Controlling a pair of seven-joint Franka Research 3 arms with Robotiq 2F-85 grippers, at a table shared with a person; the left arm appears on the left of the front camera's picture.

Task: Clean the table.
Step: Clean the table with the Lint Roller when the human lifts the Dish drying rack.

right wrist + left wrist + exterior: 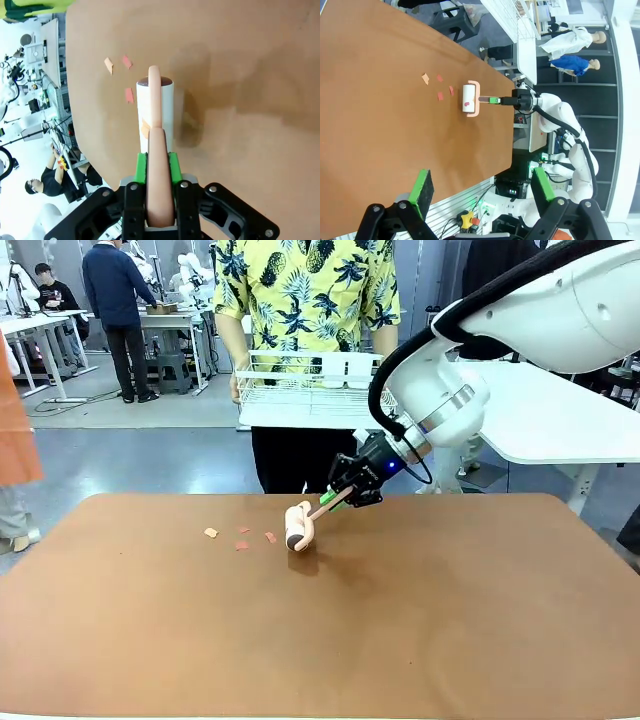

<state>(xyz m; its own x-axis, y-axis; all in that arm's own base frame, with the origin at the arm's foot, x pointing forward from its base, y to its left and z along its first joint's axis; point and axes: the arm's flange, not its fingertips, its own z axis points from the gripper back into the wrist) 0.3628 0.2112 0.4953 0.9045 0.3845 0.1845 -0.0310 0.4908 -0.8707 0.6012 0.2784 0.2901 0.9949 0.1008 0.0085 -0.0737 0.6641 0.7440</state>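
Counter [450,620]: reddish-brown top, spans the whole foreground of the front view, robot's near edge at the bottom.

Right pincer [345,496]: pressed onto the pink handle of a lint roller [298,528], green pads on either side of the handle, about at its rear end. Arm comes in from the right and is angled down toward mid-counter, far half. Handle runs straight out from the pads and hooks over the white roll. Roll is held just above the counter surface with its shadow set apart from it, looks like no contact. A couple of small orange-red bits are stuck on the roll.

Scraps [241,538]: four small orange/pink paper pieces, loose on the counter just to the robot's left of the roll, close together, not touching it. Nearest one just beside the roll, farthest is the pale orange one.

Left pincer [481,175]: fingers spread wide, nothing between the pads, held off over the counter's edge well away from the roller and the scraps.

Far side: person [305,290] in a yellow patterned shirt stands at the counter holding a white wire rack [310,390] at waist level, clear of the counter.
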